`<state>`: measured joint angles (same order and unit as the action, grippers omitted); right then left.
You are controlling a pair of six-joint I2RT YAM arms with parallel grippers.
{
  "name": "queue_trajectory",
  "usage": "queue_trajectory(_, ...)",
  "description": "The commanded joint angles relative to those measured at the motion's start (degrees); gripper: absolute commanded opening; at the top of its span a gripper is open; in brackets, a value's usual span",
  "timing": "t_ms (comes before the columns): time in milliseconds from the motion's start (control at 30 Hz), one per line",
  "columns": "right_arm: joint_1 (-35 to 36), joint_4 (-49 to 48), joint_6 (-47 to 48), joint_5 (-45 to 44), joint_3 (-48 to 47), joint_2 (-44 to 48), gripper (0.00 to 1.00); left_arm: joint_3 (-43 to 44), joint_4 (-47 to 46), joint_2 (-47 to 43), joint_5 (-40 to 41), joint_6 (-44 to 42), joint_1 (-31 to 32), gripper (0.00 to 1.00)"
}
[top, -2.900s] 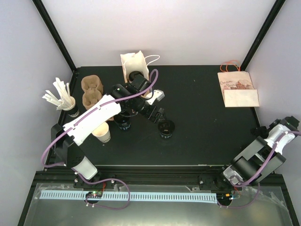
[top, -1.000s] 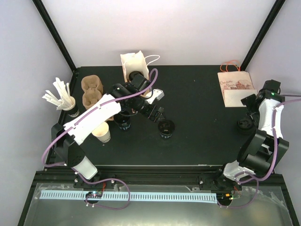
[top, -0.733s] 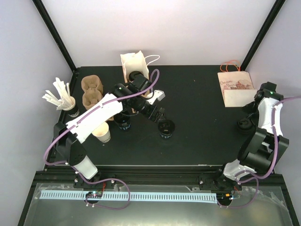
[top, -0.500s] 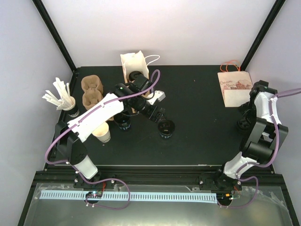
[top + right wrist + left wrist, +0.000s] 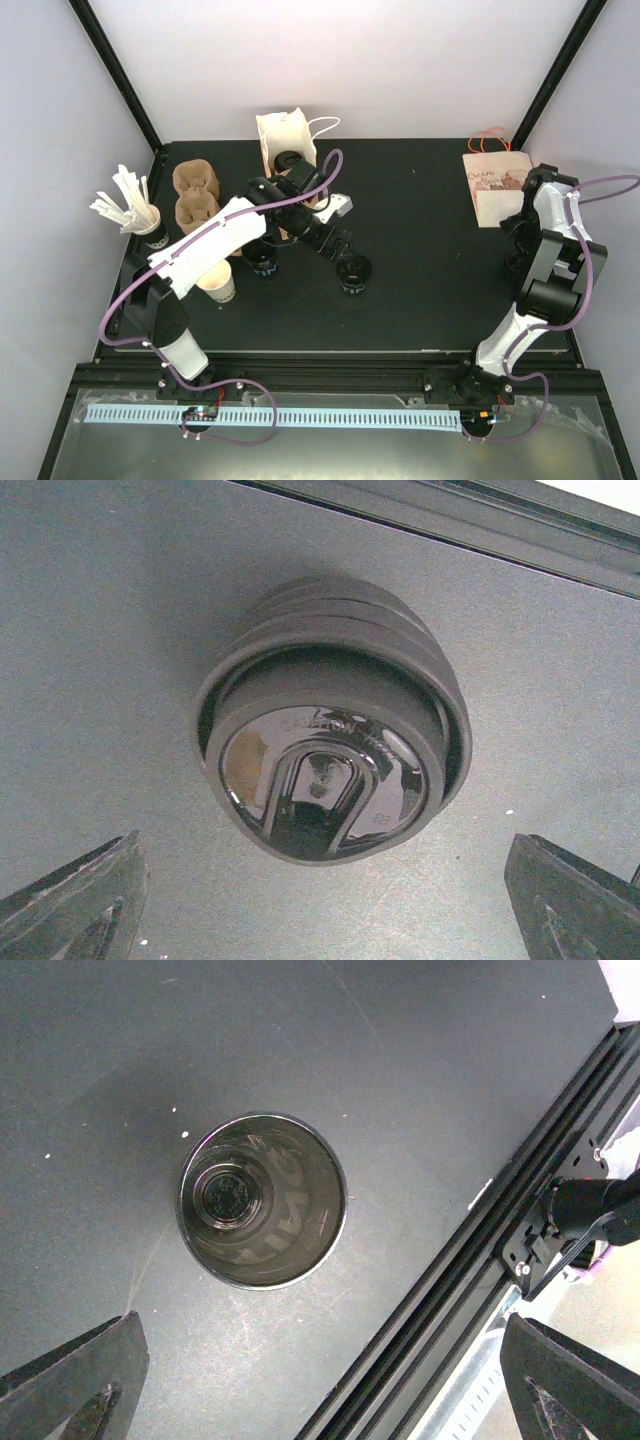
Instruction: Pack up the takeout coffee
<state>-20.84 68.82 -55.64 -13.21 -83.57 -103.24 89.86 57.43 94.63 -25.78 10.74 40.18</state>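
Note:
An empty black cup (image 5: 262,1200) stands upright on the black table, also seen in the top view (image 5: 353,272). My left gripper (image 5: 320,1400) hovers above it, open, with the cup lying ahead of the fingertips (image 5: 75,1385); from above, the left gripper (image 5: 335,242) is just up-left of the cup. A stack of black lids (image 5: 330,720) sits near the right table edge. The right gripper (image 5: 320,920) hangs open over it with nothing between its fingers (image 5: 575,895). In the top view the right gripper (image 5: 520,240) partly hides the lids (image 5: 514,266).
A second black cup (image 5: 263,262) and a white paper cup (image 5: 218,285) stand left of centre. A brown cup carrier (image 5: 195,195), a cup of white stirrers (image 5: 130,205), an upright white bag (image 5: 287,140) and a flat brown paper bag (image 5: 505,190) sit further back.
The right arm has risen from the near right corner and swung back over the lid stack. The left arm has barely shifted above the black cup.

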Motion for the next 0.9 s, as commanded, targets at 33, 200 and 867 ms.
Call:
queue_trajectory(33,0.2,1.7,-2.5,-3.4,-0.8,-1.2,0.98,2.6,1.0,1.2,-0.3,-0.5,-0.2,0.99)
queue_trajectory(200,0.2,0.8,-2.0,-4.5,1.1,-1.0,0.96,2.9,1.1,1.4,-0.1,-0.5,-0.2,0.99)
queue_trajectory(867,0.2,-1.9,-1.5,-4.9,2.2,-3.0,0.82,3.0,1.5,1.7,-0.1,-0.1,-0.3,0.99)
